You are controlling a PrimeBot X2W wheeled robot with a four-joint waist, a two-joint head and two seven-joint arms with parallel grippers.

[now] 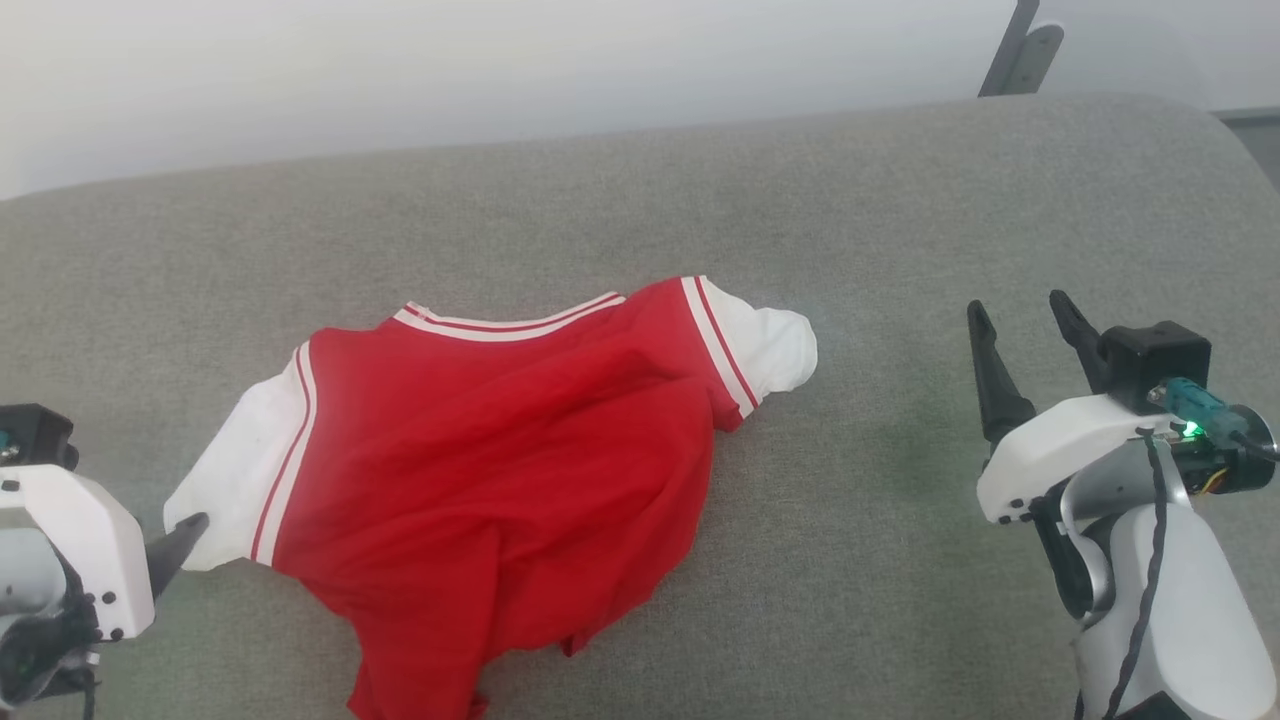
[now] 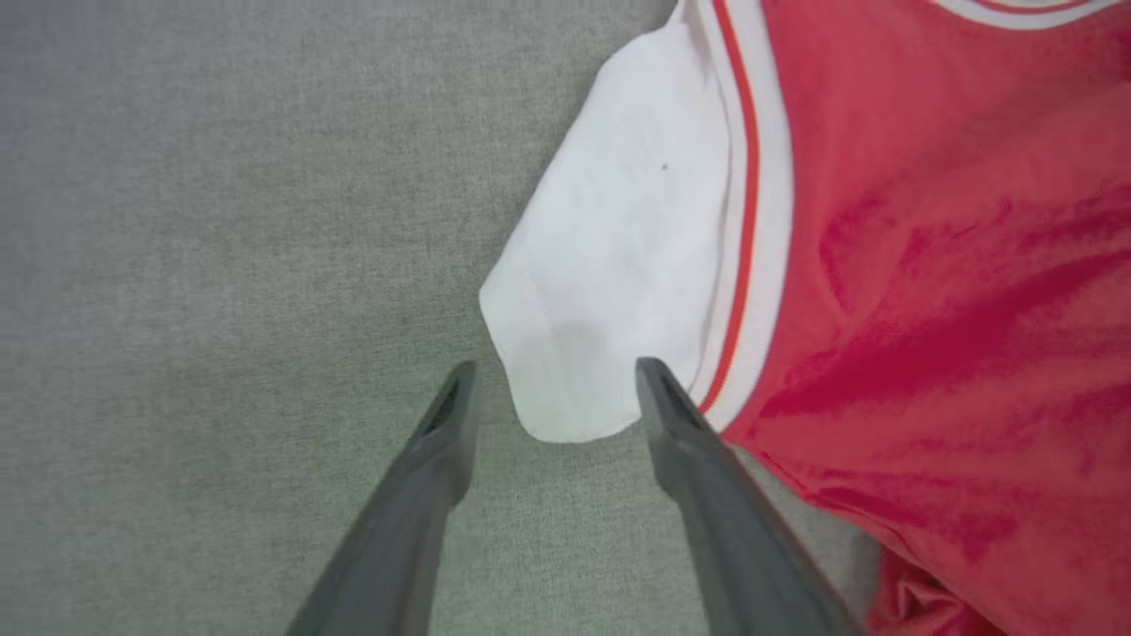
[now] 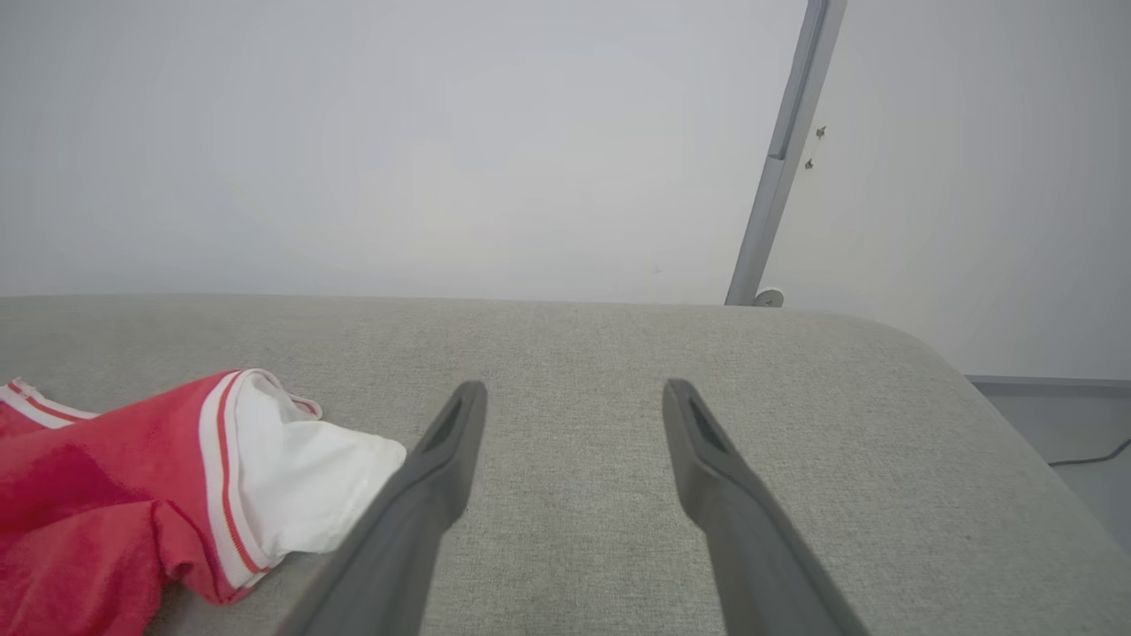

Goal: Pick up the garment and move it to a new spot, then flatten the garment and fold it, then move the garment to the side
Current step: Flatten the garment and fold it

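The garment [image 1: 500, 440] is a bright red shirt with white, red-striped sleeve ends, lying rumpled on the grey cushion [image 1: 900, 220]. Its lettering is hidden. My left gripper [image 2: 552, 389] is open, its fingers straddling the tip of the white sleeve [image 2: 618, 265] without closing on it; in the head view one left fingertip [image 1: 185, 535] touches that sleeve's edge. My right gripper [image 1: 1025, 335] stands open and empty, well right of the other white sleeve [image 1: 775, 345]. The right wrist view has that sleeve [image 3: 300, 477] left of the open right gripper [image 3: 574, 406].
The grey cushion runs wide, with bare surface right of the garment and behind it. A pale wall [image 1: 400, 60] rises behind, with a grey metal post [image 3: 782, 159] at the back right. The cushion's rounded right end [image 3: 972, 389] drops to the floor.
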